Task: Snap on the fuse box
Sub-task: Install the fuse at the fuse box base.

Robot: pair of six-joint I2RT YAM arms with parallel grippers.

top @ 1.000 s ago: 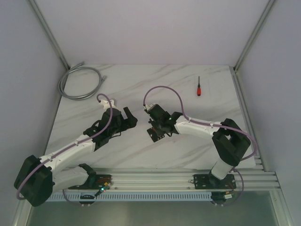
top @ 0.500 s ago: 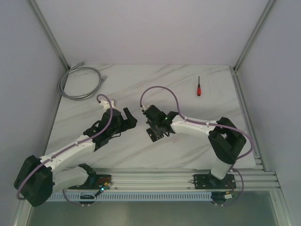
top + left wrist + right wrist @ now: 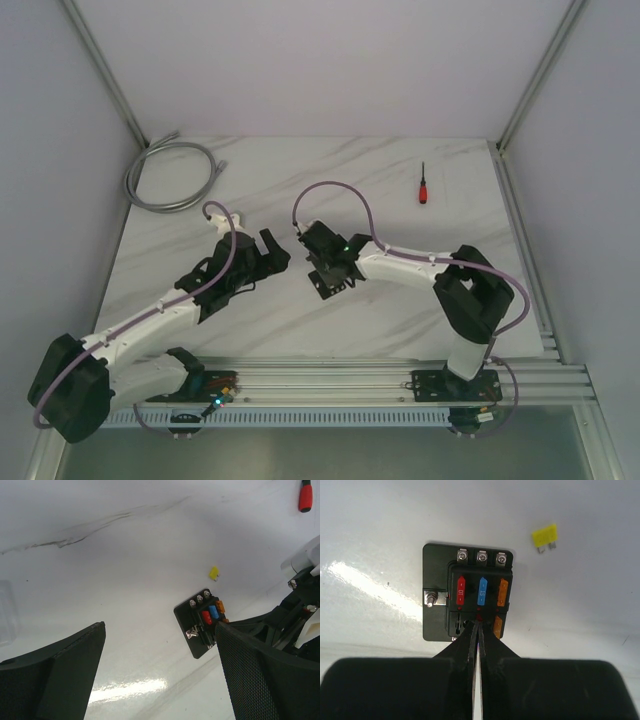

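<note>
Counting — fuse box (image 3: 436, 575): 1 | seated fuses (image 3: 461, 591): 4 | loose yellow fuse (image 3: 545, 535): 1

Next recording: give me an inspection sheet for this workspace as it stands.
Surface: white marble table, glossy.
Job's things: fuse box flat on table; fuses seated: red, blue, two orange.
Clutter: loose yellow fuse; red-handled screwdriver far right.
Grippers: left gripper open, empty; right gripper shut, tips at the box's near slots.
Cables: grey coil far left; purple arm cables.
Surroundings: plain walls, metal frame.
</note>
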